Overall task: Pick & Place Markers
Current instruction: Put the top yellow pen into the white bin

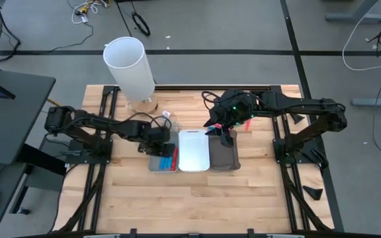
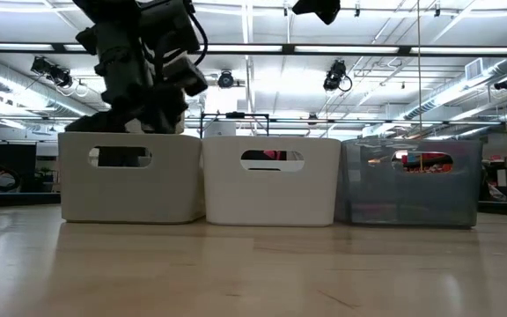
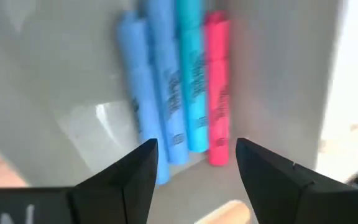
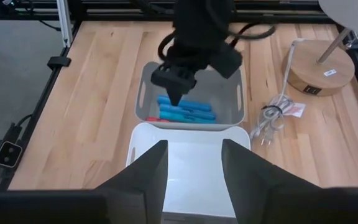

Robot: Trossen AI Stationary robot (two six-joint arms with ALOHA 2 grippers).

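Several markers [image 3: 179, 93], blue, cyan and pink, lie side by side on the floor of the grey tray [image 1: 163, 160], the left of three trays. My left gripper [image 3: 194, 165] hovers open just above them, holding nothing; it shows over that tray in the high view [image 1: 161, 142] and in the right wrist view [image 4: 179, 84]. The markers [image 4: 185, 112] lie below its fingers. My right gripper [image 4: 194, 162] is open and holds nothing. It hangs over the white tray [image 4: 191, 155] and the dark tray [image 1: 223, 157].
The white tray [image 1: 193, 151] stands between the other two, all touching side by side. A tall white cylinder [image 1: 131, 66] on a wooden base [image 4: 319, 68] stands toward the far edge, with a coiled cable [image 4: 278, 112] beside it. A small pink thing [image 1: 249, 124] lies right of the right gripper.
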